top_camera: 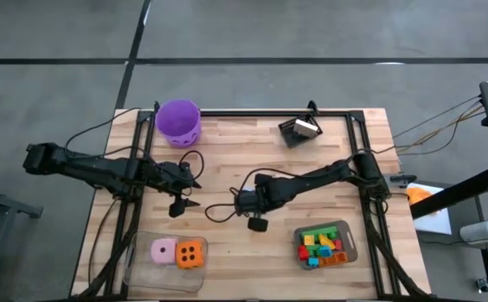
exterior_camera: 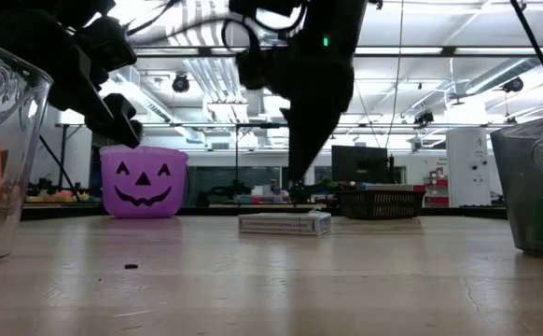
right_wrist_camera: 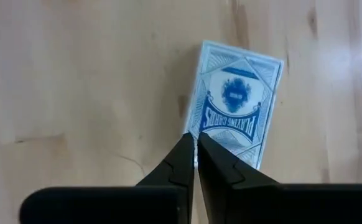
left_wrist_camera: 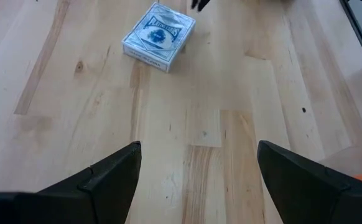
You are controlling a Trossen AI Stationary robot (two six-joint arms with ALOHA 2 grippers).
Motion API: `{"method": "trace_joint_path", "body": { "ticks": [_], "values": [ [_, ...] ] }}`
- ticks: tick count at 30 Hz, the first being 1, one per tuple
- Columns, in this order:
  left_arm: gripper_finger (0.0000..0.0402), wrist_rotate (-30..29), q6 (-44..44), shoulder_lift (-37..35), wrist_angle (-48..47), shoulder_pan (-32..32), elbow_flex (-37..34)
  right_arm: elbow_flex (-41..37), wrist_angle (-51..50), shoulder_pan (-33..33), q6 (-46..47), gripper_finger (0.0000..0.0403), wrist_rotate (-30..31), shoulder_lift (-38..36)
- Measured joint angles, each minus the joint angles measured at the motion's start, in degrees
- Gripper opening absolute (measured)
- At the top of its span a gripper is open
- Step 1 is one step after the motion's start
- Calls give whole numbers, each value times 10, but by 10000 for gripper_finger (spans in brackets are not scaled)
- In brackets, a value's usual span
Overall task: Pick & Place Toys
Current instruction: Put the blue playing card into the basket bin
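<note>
A white-blue card pack (right_wrist_camera: 237,102) lies flat on the wooden table near its middle, also seen in the low view (exterior_camera: 284,223) and the left wrist view (left_wrist_camera: 159,35). My right gripper (right_wrist_camera: 196,140) is shut and points steeply down. Its tips (exterior_camera: 295,191) hang a little above the pack, apart from it. My left gripper (left_wrist_camera: 199,168) stands open over bare wood left of the pack (top_camera: 185,191), with nothing between its fingers. A pink die (top_camera: 163,250) and an orange die (top_camera: 190,254) sit in a clear bin. Coloured bricks (top_camera: 321,245) fill a grey tray.
A purple bucket (top_camera: 178,120) stands at the table's far left and a dark basket (top_camera: 300,128) at the far right. The clear bin (top_camera: 135,270) is at the near left, the grey tray (top_camera: 349,237) at the near right. Cables loop over the table's middle (top_camera: 227,197).
</note>
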Motion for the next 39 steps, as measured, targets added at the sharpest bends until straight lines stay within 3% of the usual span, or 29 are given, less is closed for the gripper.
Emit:
{"method": "trace_joint_path", "body": {
  "ticks": [5, 15, 17, 25, 35, 39],
  "values": [
    [323, 0, 0, 0, 0, 0, 0, -13, 1, -3, 5, 81, 7, 10],
    [323, 0, 0, 0, 0, 0, 0, -19, 9, -4, 8, 354, 24, 12],
    [323, 0, 0, 0, 0, 0, 0, -19, 16, -7, 11, 387, 15, 17],
    [323, 0, 0, 0, 0, 0, 0, -18, 34, -31, 9, 345, 28, 58],
    [323, 0, 0, 0, 0, 0, 0, -21, 37, -64, -34, 393, 20, 63],
    [323, 0, 0, 0, 0, 0, 0, -45, 57, -72, -50, 391, 19, 61]
  ]
}}
